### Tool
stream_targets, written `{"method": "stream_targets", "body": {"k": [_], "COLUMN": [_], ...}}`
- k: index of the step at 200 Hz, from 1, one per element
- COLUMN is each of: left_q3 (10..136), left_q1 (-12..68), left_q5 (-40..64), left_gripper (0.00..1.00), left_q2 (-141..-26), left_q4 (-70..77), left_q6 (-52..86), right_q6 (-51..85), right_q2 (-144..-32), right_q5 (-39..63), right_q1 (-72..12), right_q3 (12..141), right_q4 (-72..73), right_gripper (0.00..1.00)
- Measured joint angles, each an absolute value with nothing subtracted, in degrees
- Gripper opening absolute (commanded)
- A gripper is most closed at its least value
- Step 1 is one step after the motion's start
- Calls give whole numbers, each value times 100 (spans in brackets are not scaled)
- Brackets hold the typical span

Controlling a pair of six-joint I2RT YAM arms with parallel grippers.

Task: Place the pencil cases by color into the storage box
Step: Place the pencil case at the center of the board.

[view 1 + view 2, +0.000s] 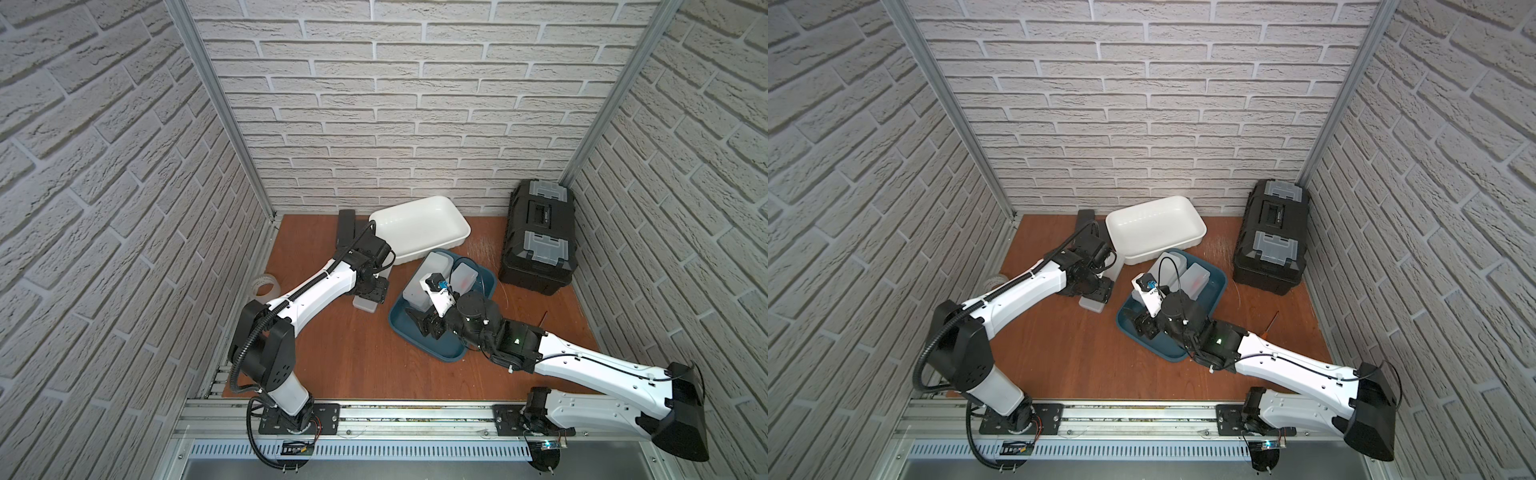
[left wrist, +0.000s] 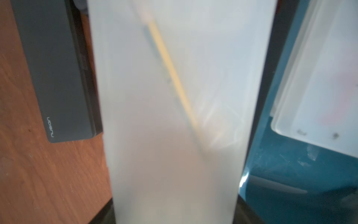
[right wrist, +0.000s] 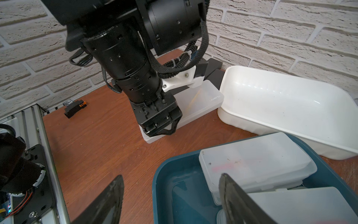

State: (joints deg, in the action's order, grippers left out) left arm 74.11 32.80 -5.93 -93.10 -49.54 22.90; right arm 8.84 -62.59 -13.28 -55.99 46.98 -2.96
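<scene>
A frosted white pencil case (image 3: 205, 102) with a yellow pencil inside is held above the wooden table beside the white tub. My left gripper (image 3: 160, 131) is shut on its near end (image 1: 366, 307). In the left wrist view this case (image 2: 174, 116) fills the middle, and a black pencil case (image 2: 58, 67) lies next to it. More black cases (image 1: 345, 232) lie by the back wall. The blue storage box (image 1: 440, 353) holds frosted cases (image 3: 251, 164). My right gripper (image 3: 170, 195) hangs open over the box's near left rim, holding nothing.
An empty white tub (image 1: 419, 228) stands at the back, touching the blue box. A closed black toolbox (image 1: 540, 237) fills the back right corner. A clear tape roll (image 1: 266, 284) sits at the table's left edge, and a thin orange stick (image 1: 543, 318) lies at the right.
</scene>
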Motion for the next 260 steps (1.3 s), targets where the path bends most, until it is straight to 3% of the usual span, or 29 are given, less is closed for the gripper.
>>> {"method": "stream_targets", "body": {"k": [112, 192, 227, 260], "left_q3": [5290, 5808, 6348, 6364], "left_q1": [3124, 3105, 2226, 1142], "left_q5": [-392, -617, -499, -294], "left_gripper": [78, 85, 88, 93], "left_q2": [-9312, -8788, -7905, -7279], "left_q4": [-3240, -3607, -4141, -4842], "left_q6": [3841, 3940, 3389, 2895], "right_q6": [2047, 3124, 3498, 3988], "right_q2": [-7669, -8099, -8532, -9824], "right_q5": [-1778, -1798, -1673, -1514], "right_q1": [-5599, -5623, -5636, -5649], "right_q3": [6093, 6427, 7124, 8549], "right_q4": [-1347, -1743, -1994, -2392], "right_gripper": [76, 75, 76, 77]}}
